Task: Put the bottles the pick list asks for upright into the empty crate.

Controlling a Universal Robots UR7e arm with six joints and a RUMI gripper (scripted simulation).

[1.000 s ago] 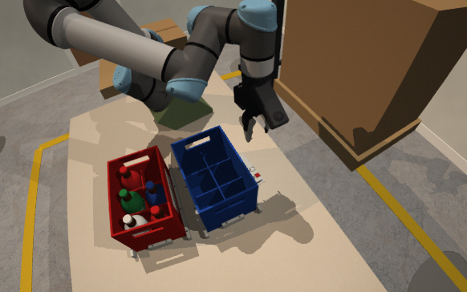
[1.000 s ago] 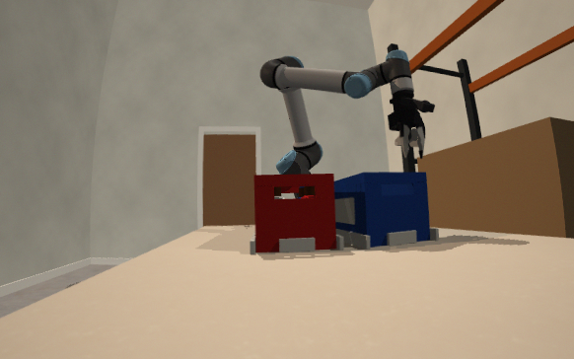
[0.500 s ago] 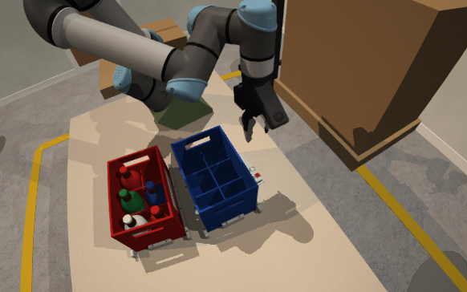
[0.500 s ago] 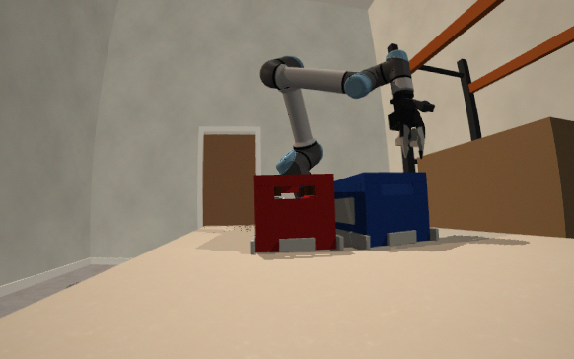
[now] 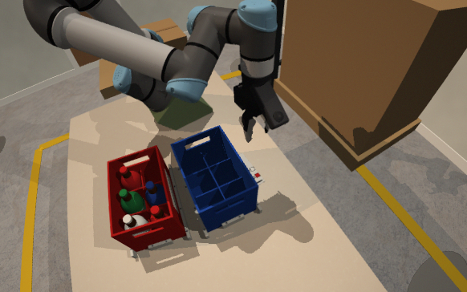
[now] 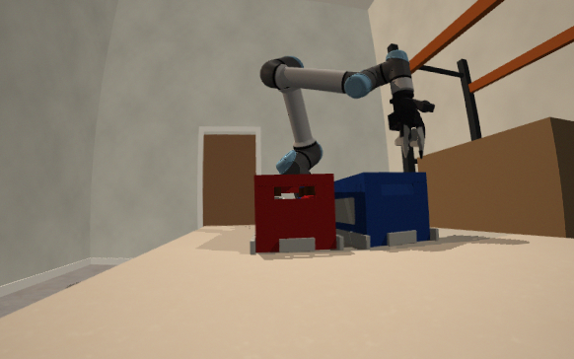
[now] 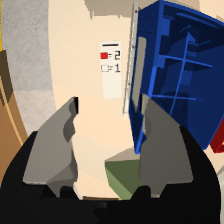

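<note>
The pick list (image 5: 252,168) (image 7: 112,85) lies beside the blue crate; under its black bar it reads red 2, white 1. The blue crate (image 5: 231,210) (image 6: 396,212) (image 7: 150,75) has empty compartments. The red crate (image 5: 160,237) (image 6: 294,222) (image 7: 219,137) holds a red bottle (image 5: 130,179) at the back left, a green bottle (image 5: 132,201), a blue bottle (image 5: 152,195), a white bottle (image 5: 136,221) at the front left and another red bottle (image 5: 156,212) at the front right. My gripper (image 5: 257,135) (image 6: 413,155) (image 7: 109,96) is open and empty, high beside the blue crate's list side.
The crates stand side by side, with grey brackets (image 5: 160,244) (image 6: 297,245) around their feet. A green block (image 5: 184,112) (image 7: 122,175) is at the arm's base. A large cardboard box (image 5: 347,68) (image 6: 496,182) stands beyond the table's right edge.
</note>
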